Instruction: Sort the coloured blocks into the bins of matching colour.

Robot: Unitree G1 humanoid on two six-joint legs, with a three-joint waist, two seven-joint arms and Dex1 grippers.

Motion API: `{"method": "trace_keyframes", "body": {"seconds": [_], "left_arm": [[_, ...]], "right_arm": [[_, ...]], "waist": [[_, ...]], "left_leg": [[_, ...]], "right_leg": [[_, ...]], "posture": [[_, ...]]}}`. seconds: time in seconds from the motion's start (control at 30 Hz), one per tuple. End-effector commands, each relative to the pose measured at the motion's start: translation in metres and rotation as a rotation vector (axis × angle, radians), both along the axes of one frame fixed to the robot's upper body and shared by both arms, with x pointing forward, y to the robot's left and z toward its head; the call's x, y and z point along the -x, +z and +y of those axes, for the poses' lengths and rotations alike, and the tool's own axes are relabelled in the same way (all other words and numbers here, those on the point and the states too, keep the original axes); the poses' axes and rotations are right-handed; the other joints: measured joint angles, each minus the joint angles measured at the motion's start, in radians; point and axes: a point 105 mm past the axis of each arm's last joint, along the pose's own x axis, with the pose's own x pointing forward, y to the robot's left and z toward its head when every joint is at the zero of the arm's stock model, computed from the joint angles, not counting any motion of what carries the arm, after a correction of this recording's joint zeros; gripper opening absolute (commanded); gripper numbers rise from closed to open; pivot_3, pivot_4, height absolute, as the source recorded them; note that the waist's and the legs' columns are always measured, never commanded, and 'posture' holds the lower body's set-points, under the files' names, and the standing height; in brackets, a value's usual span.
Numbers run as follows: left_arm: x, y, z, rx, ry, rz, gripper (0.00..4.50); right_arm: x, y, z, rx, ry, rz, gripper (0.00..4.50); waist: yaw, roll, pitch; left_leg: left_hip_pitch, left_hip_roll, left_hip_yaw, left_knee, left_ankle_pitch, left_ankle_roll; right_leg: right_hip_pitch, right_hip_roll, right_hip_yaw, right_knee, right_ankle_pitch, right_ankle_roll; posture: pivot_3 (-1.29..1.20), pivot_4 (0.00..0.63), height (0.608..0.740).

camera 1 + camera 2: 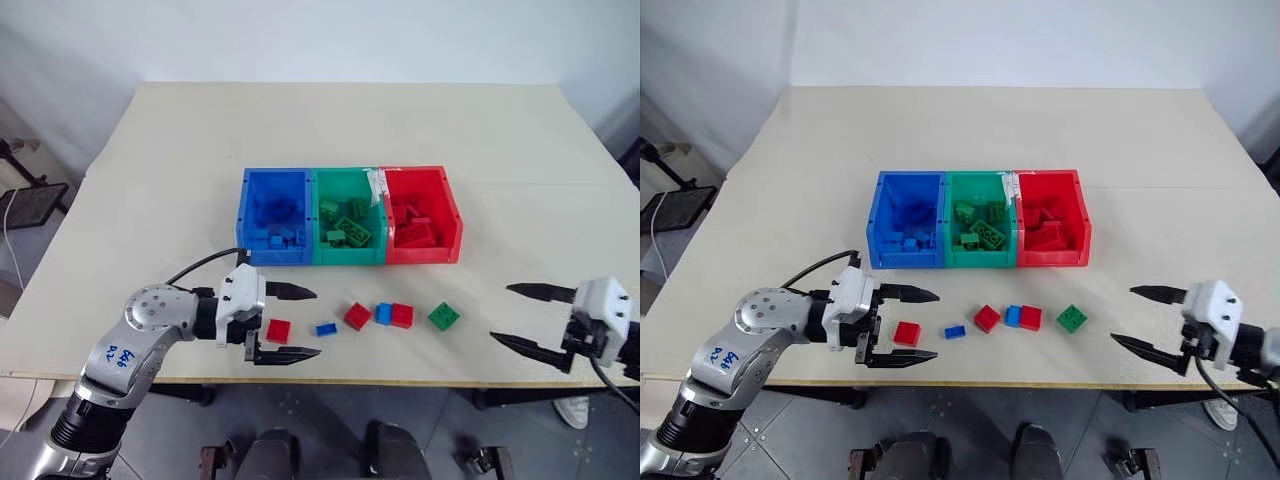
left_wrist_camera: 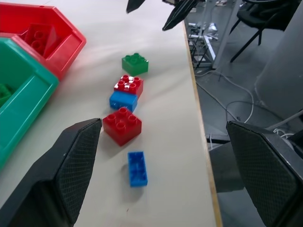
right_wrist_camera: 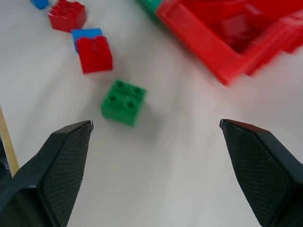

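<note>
Bricks waiting in front of the bins (image 1: 345, 255)
Red block (image 1: 278, 331) (light, stiff, slick) sits below the left gripper (image 1: 284, 323) fingers; both it and the right gripper (image 1: 518, 315) gape wide, empty. Pinch flat sides.

Probably a lab: bare table (image 1: 200, 140), trailing cables (image 2: 236, 101).

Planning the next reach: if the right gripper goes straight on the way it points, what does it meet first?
Most likely the small green studded plastic brick, lying alone between the open right gripper fingers' line; beyond it sit the red and blue bricks. Depth is uncertain.
</note>
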Motion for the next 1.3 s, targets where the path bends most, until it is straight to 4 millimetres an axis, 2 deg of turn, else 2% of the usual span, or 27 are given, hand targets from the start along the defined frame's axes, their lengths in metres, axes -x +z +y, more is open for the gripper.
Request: {"method": "trace_keyframes", "body": {"seconds": [0.03, 0.17, 0.3, 0.4, 0.63, 0.7, 0.77, 0.9, 0.93, 1.07, 1.17, 1.27, 1.3], "left_arm": [[-0.002, 0.004, 0.019, -0.01, 0.059, -0.029, 4.47], [0.002, 0.007, 0.038, -0.004, 0.118, -0.023, 4.47], [0.006, 0.007, 0.039, -0.01, 0.115, -0.043, 4.47], [0.007, 0.009, 0.034, 0.002, 0.101, -0.061, 4.5], [0.005, 0.013, 0.03, 0.043, 0.1, -0.099, 4.5], [0.004, 0.013, 0.03, 0.063, 0.119, -0.107, 4.5], [-0.001, 0.014, 0.034, 0.091, 0.177, -0.127, 4.5], [-0.015, 0.009, 0.064, 0.119, 0.371, -0.142, 4.5], [-0.017, 0.008, 0.069, 0.117, 0.397, -0.144, 4.5], [-0.014, 0.006, 0.092, 0.123, 0.499, -0.114, 4.5], [-0.012, 0.007, 0.097, 0.105, 0.517, -0.124, 4.5], [-0.012, 0.009, 0.097, 0.107, 0.528, -0.137, 4.5], [-0.011, 0.01, 0.096, 0.104, 0.526, -0.142, 4.5]], "right_arm": [[-0.012, -0.01, 0.02, -0.022, -0.064, 0.058, 4.5], [-0.014, -0.027, 0.034, -0.05, -0.077, 0.101, 4.5], [-0.016, -0.042, 0.039, -0.05, -0.101, 0.1, 4.5], [-0.018, -0.044, 0.037, -0.051, -0.12, 0.081, 3.93], [-0.023, -0.037, 0.038, -0.047, -0.104, 0.015, 1.59], [-0.028, -0.03, 0.041, -0.056, -0.096, -0.008, 1.48], [-0.031, -0.013, 0.053, -0.1, -0.037, -0.019, 1.49], [-0.045, 0.044, 0.093, -0.238, 0.076, -0.086, 1.49], [-0.047, 0.053, 0.099, -0.256, 0.089, -0.096, 1.49], [-0.087, 0.101, 0.138, -0.316, 0.038, -0.174, 1.49], [-0.104, 0.106, 0.157, -0.255, 0.057, -0.204, 1.49], [-0.124, 0.099, 0.161, -0.206, 0.004, -0.215, 1.49], [-0.128, 0.097, 0.163, -0.203, 0.009, -0.214, 1.84]], "waist": [[0.004, 0.0, 0.0], [0.013, 0.0, 0.0], [0.015, 0.0, 0.0], [0.01, 0.0, 0.0], [0.008, 0.0, 0.0], [0.007, 0.0, 0.0], [0.006, 0.0, 0.0], [-0.003, 0.001, 0.001], [-0.007, 0.001, 0.001], [-0.018, 0.001, 0.001], [-0.011, 0.001, 0.001], [-0.004, 0.0, 0.001], [-0.004, 0.0, 0.001]], "left_leg": [[0.0, 0.0, 0.0, 0.0, 0.0, 0.0], [-0.001, 0.0, -0.001, 0.0, 0.0, 0.0], [-0.002, -0.001, -0.001, 0.001, -0.001, 0.001], [-0.001, -0.001, -0.001, 0.001, -0.001, 0.001], [-0.001, -0.001, 0.0, 0.001, -0.001, 0.001], [-0.001, -0.001, 0.0, 0.001, -0.001, 0.001], [-0.001, 0.0, 0.0, 0.001, -0.001, 0.001], [-0.001, 0.001, 0.0, 0.0, -0.001, 0.0], [-0.001, 0.001, 0.0, 0.0, -0.001, 0.0], [0.0, 0.003, -0.001, 0.0, -0.002, -0.001], [-0.001, 0.003, -0.003, 0.0, -0.003, -0.002], [-0.002, 0.001, -0.004, 0.0, -0.004, -0.001], [-0.002, 0.0, -0.004, 0.0, -0.004, 0.0]], "right_leg": [[0.0, 0.0, 0.0, 0.0, 0.0, 0.0], [0.0, 0.0, 0.0, 0.0, 0.0, 0.0], [0.0, -0.001, 0.0, -0.001, 0.0, 0.0], [0.0, 0.0, 0.0, -0.001, 0.0, 0.0], [0.0, 0.0, 0.0, -0.001, 0.0, 0.0], [0.0, 0.0, 0.0, -0.001, 0.0, 0.0], [0.0, 0.0, 0.0, -0.001, 0.0, 0.0], [-0.001, 0.001, 0.0, -0.001, 0.0, 0.0], [-0.001, 0.001, 0.0, -0.001, 0.0, 0.0], [-0.001, 0.003, 0.0, 0.0, 0.0, 0.0], [-0.003, 0.002, -0.001, 0.001, 0.0, -0.001], [-0.003, 0.002, -0.002, 0.002, 0.0, 0.0], [-0.003, 0.001, -0.002, 0.002, 0.0, 0.0]], "posture": [[0.0, 0.15, 0.74], [0.0, 0.15, 0.74], [0.0, 0.15, 0.74], [0.0, 0.15, 0.74], [0.0, 0.15, 0.74], [0.0, 0.15, 0.74], [0.0, 0.15, 0.74], [0.0, 0.15, 0.74], [0.0, 0.15, 0.74], [0.0, 0.15, 0.74], [0.0, 0.15, 0.74], [0.0, 0.15, 0.74], [0.0, 0.15, 0.74]]}}
